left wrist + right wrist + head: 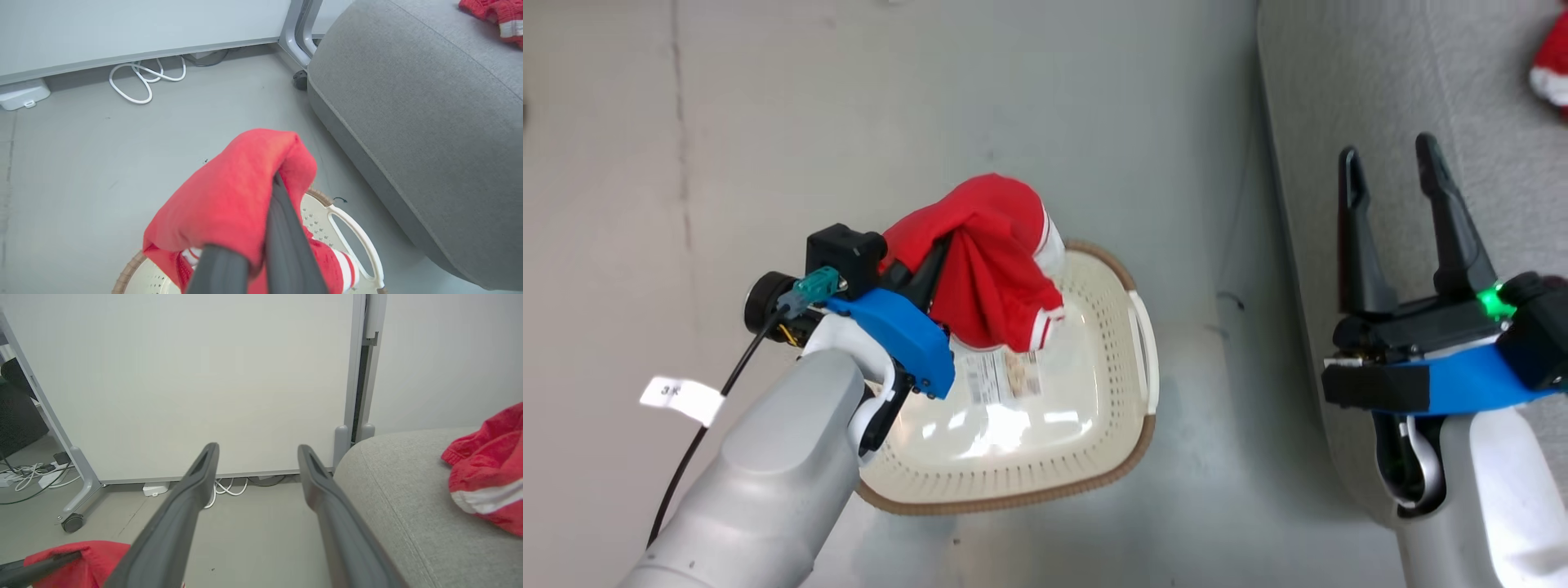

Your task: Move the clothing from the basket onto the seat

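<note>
You had bright, even light with white glare on the basket (1005,425) floor, faint shadows, and fingers (286,245) blurred close to the wrist lenses.

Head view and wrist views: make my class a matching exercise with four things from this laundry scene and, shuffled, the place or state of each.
Column 1
1. left claw
2. right claw
3. basket
4. second garment

Column 2
A. open, holding nothing
B. lying on the grey sofa
C. shut on the lifted garment
D. standing on the floor beside the sofa

Pairs: 1-C, 2-A, 3-D, 4-B
</note>
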